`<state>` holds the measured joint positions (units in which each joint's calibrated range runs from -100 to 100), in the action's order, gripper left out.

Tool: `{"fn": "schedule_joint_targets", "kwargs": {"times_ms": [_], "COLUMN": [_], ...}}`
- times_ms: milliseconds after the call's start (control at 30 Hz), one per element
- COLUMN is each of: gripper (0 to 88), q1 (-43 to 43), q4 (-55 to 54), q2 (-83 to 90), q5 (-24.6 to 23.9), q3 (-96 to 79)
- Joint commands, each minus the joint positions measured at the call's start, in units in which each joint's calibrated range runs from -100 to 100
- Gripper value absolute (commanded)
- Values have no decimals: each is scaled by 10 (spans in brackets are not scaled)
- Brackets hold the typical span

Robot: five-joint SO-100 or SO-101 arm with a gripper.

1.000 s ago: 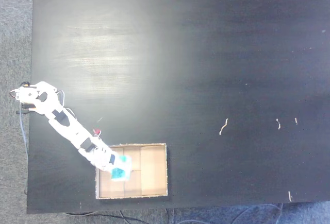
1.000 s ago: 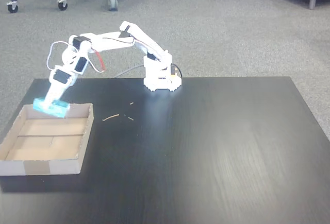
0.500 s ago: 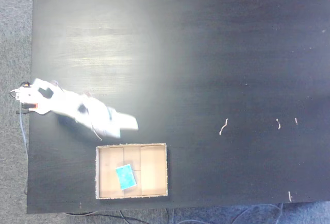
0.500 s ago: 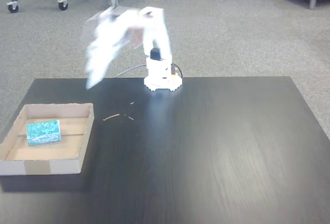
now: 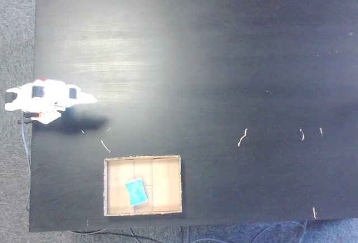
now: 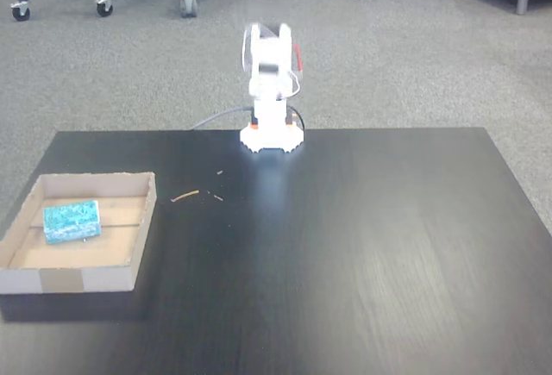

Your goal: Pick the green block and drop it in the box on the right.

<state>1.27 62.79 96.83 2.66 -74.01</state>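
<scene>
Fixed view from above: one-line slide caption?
Green block lies inside the box; white arm folded at table's edge.

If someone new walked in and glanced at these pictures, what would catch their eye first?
Probably the small teal-green block, lying flat inside the shallow tan cardboard box at the table's left edge in the front-facing fixed view. Next, the white robot arm, folded upright over its base at the far edge of the wide black table, well away from the box.
</scene>
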Motion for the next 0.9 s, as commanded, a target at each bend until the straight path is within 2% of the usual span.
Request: {"fn": "schedule_joint_targets", "kwargs": {"times_ms": [0, 67, 133, 267, 367, 533, 567, 633, 867], "gripper": [1, 1, 1, 1, 1, 1, 1, 1, 3], "q1": [-1, 1, -6, -32, -40, -69, -73, -87, -82], "q4": [-137, -220, -208, -159, -151, -151, -152, -153, -152], "q2": [11, 11, 11, 12, 13, 13, 13, 12, 12], "q5": [14, 19, 27, 0, -1, 20, -5, -26, -36], "q3": [-170, -247, -260, -260, -260, -260, -260, -260, -260]}}
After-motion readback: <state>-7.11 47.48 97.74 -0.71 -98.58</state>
